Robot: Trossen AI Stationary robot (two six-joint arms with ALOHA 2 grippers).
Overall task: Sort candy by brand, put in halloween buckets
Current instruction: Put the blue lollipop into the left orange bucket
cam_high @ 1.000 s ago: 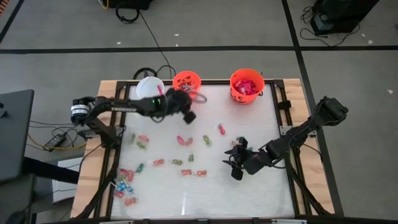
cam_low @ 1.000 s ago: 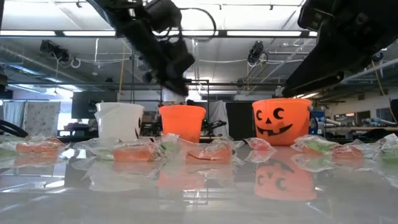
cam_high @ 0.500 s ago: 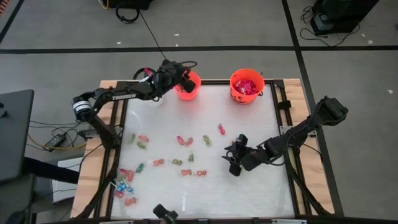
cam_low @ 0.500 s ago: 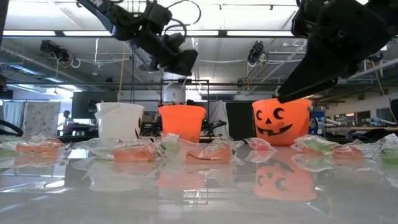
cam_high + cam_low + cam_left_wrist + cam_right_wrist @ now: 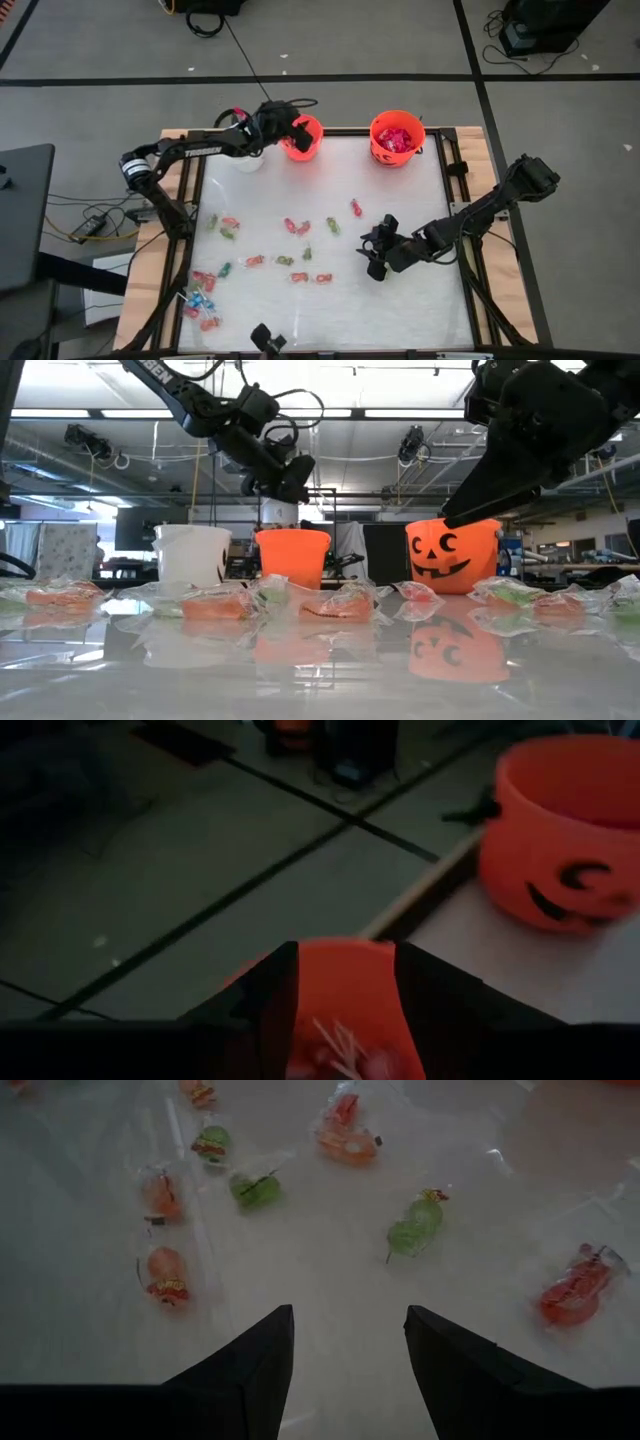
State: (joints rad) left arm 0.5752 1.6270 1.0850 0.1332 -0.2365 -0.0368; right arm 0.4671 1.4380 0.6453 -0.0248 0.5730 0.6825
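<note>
The high view shows the left gripper [image 5: 297, 135] over the small orange plastic pail [image 5: 303, 137], fingers spread and empty. The right gripper [image 5: 370, 256] hovers spread above the table [image 5: 400, 310], near scattered small wrapped candy [image 5: 297, 227].

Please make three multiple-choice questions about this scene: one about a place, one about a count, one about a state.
1. Where is the left gripper?
A. over the small orange bucket
B. over the white bucket
C. on the loose candy

2. How many buckets stand on the table?
A. two
B. three
C. four

3. What state is the right gripper in?
A. shut on candy
B. open and empty
C. inside the larger orange bucket

Answers: 1 A, the high view shows it above that bucket; 2 B, one white, two orange; 3 B, bare table shows between its fingers.
</note>
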